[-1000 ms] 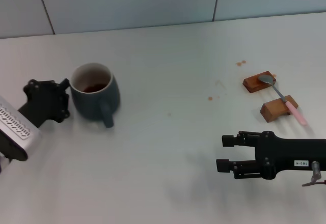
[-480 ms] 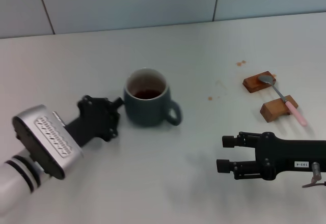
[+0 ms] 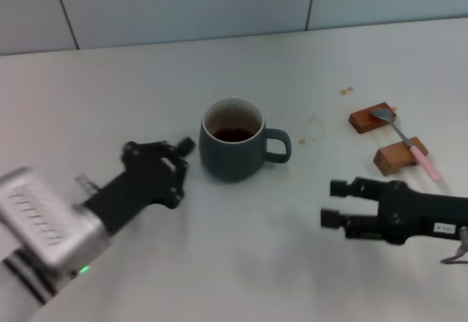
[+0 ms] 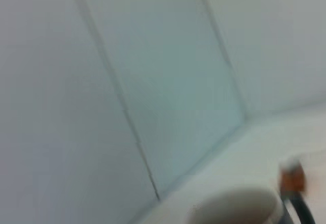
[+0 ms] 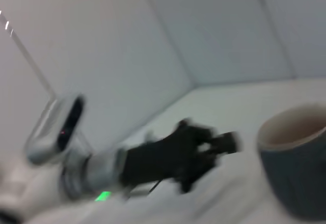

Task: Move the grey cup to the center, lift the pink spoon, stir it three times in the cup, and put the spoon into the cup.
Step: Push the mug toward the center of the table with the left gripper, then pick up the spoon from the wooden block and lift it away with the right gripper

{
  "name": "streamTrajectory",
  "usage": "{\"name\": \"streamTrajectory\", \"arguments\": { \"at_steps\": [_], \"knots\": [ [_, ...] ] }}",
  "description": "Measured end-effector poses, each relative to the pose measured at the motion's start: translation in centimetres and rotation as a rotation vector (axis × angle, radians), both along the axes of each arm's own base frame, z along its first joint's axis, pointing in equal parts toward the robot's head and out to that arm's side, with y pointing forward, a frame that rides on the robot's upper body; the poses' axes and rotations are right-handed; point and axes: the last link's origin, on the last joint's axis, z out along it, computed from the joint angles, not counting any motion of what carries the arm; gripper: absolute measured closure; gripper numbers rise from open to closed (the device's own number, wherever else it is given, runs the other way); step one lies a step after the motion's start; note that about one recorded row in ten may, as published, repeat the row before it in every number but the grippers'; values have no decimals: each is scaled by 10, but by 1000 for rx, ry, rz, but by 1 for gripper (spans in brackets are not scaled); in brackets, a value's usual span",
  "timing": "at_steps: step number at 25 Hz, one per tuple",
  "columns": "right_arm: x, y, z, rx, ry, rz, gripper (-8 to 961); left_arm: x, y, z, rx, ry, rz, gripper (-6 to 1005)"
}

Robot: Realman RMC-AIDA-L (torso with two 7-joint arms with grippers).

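Observation:
The grey cup [image 3: 234, 150] stands upright near the table's middle, its handle to the right and dark liquid inside. It also shows in the right wrist view [image 5: 298, 158] and its rim shows in the left wrist view [image 4: 234, 206]. My left gripper [image 3: 183, 170] is shut just left of the cup, a small gap away; it also shows in the right wrist view [image 5: 209, 147]. The pink spoon [image 3: 409, 145] lies across two brown wooden blocks [image 3: 398, 157] at the right. My right gripper [image 3: 333, 203] is open and empty at the front right, short of the spoon.
Small brown stains [image 3: 345, 90] mark the table behind the blocks. A tiled wall [image 3: 219, 0] runs along the table's back edge. Bare table lies in front of the cup, between the two grippers.
The cup has slid from the left to the table's middle with my left gripper beside it, and its handle has swung to the right. My right gripper has shifted slightly right.

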Motion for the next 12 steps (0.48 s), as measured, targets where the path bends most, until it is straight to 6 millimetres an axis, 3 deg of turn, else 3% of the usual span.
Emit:
{"name": "streamTrajectory", "arguments": {
  "at_steps": [3,5,12],
  "knots": [
    [9,-6,11,103,117,-104,128,-15,-13,24,-56,-196,72,997],
    [17,-11,21,182,209,-184,128,-27,-21,36,-127,-268,112,931],
    [52,-28,37,316,528,-585,128,-43,-34,52,-305,-189,72,681]
  ]
}}
